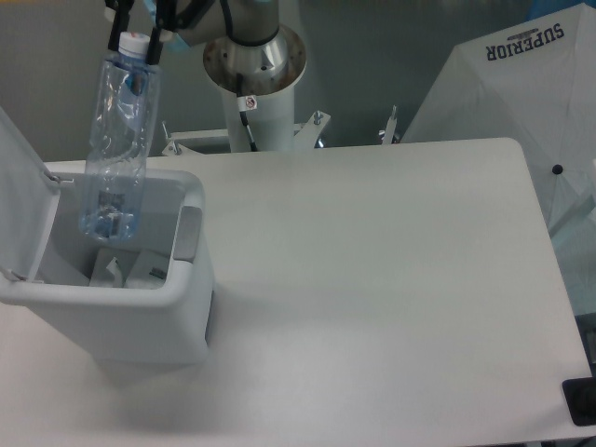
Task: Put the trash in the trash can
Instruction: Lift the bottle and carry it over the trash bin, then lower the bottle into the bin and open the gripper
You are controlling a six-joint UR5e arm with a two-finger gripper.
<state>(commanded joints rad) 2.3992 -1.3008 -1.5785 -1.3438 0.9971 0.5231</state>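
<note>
The clear crinkled plastic bottle (119, 140) with a white cap hangs upright at the top left. My gripper (136, 39) is at its neck, with black fingers (158, 37) on either side of the cap, shut on it. The bottle's bottom end dips just inside the open mouth of the white trash can (130, 312), which stands at the table's left with its lid (20, 186) flipped up to the left and a grey latch tab (188, 233) on its right wall. A flat whitish packet (140, 270) lies at the bottom of the bin, partly hidden by the bottle.
The arm's white base column (253, 65) stands behind the table's back edge. A white fabric panel marked SUPERIOR (521, 84) leans at the right. A black object (579, 400) sits at the lower right corner. The white table (372, 279) spreads to the right of the bin.
</note>
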